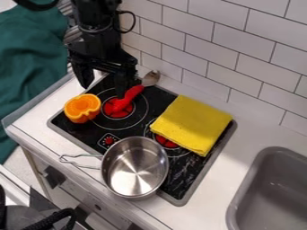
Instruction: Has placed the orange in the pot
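The orange (82, 108), a hollowed piece with its open side facing up, rests on the left corner of the stove (58, 128), beside the burner ring rather than in the pot (135, 166), so the task looks undone. Perhaps it is set there to be within easy reach of the gripper (104, 91), whose jaws are spread wide with nothing pinched between them; they hang just behind the orange, one on the side nearer it and the other near the red-handled utensil (128, 98). (Whether that second one touches the red handle, I cannot tell.) The pot stands upright at the front edge of the stove, its mouth upward, likely so that the orange can be let go straight into it, and its wire handle (83, 157) sticks out to the left over the counter (33, 123), probably to keep clear of the cooking rings. The utensil lies slantwise over the left burner, its metal head towards the wall (203, 45), with no clear purpose here. The yellow cloth (192, 125) lies folded over part of the other burner, likely just out of the way, and farther right is the sink (269, 193). Counted: one orange, one pot with one wire handle, one gripper with two fingers, one utensil, one yellow cloth, one stove with two large red burner centres, one sink.
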Motion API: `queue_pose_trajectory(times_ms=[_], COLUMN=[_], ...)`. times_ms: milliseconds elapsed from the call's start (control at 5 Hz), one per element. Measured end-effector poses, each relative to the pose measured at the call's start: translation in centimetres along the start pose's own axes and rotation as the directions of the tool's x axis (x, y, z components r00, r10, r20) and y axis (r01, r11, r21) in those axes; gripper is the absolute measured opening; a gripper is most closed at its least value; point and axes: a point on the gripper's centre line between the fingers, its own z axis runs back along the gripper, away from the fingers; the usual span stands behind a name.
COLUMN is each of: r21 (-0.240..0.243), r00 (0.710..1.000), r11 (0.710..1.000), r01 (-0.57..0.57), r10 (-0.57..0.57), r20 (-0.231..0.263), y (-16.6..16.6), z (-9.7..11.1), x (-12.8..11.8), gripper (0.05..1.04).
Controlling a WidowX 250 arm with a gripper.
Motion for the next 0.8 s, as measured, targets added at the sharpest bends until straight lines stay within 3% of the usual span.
queue_pose_trajectory(times_ms=[200, 400, 600, 800], r21=[-0.006, -0.004, -0.015, -0.007], r00=[0.999, 0.997, 0.992, 0.991], r11=[1.000, 0.997, 0.992, 0.992], r01=[-0.002, -0.074, -0.127, -0.126], r10=[0.002, 0.074, 0.127, 0.126], r20=[-0.032, -0.021, 0.025, 0.038], y=[-0.1, 2.8, 5.8, 8.3], z=[-0.7, -0.8, -0.5, -1.2], x=[-0.6, -0.9, -0.5, 0.4], gripper=[1.001, 1.001, 1.001, 1.001])
